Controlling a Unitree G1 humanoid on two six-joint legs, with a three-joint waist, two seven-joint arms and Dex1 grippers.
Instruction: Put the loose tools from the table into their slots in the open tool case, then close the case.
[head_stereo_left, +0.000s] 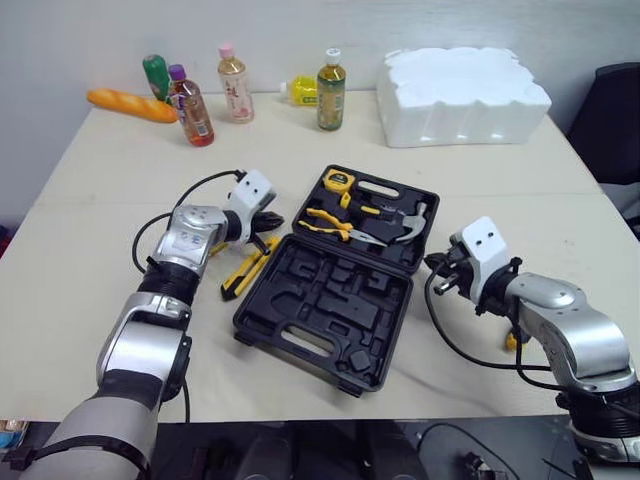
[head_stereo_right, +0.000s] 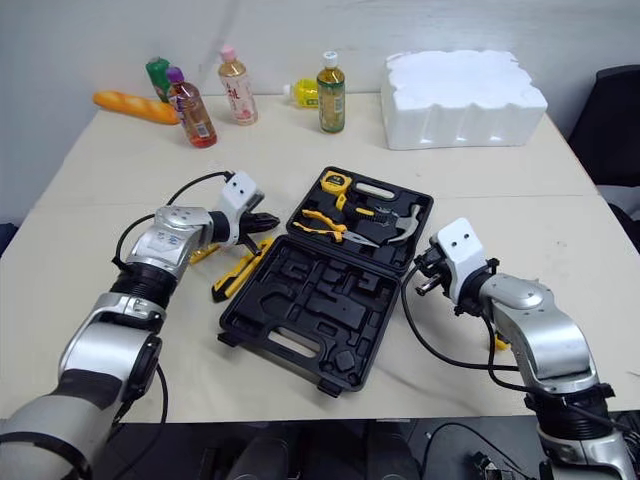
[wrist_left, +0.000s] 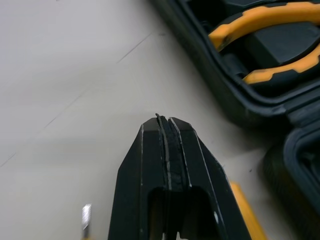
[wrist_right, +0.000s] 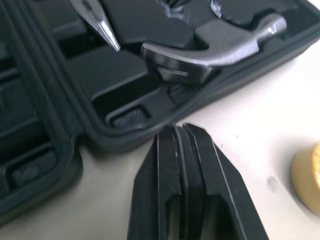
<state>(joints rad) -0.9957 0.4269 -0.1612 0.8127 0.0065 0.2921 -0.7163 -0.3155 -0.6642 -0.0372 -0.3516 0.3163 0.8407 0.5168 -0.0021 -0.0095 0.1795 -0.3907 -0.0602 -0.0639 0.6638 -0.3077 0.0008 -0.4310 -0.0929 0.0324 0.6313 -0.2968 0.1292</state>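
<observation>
The open tool case (head_stereo_left: 330, 300) lies in the middle of the table (head_stereo_left: 100, 200), and the moulded slots in its near half are empty. Just off the case's right edge, the right gripper (head_stereo_left: 435, 268) sits low over the table with its fingers pressed together on nothing, tips pointing at the corner where the hammer (head_stereo_left: 405, 222) lies. A small yellow piece (head_stereo_left: 513, 341) rests on the table beside that arm. At the case's left edge the left gripper (head_stereo_left: 270, 222) is also closed and empty. It is just above the far end of a yellow and black utility knife (head_stereo_left: 248, 270), which lies loose on the table alongside the case. The far half of the case holds the hammer, the pliers (head_stereo_left: 325, 225) and a tape measure (head_stereo_left: 339, 181). Along the table's far edge stand several bottles (head_stereo_left: 192, 108), with a baguette (head_stereo_left: 130, 104) toward the left corner and a white foam block (head_stereo_left: 460, 95) toward the right
</observation>
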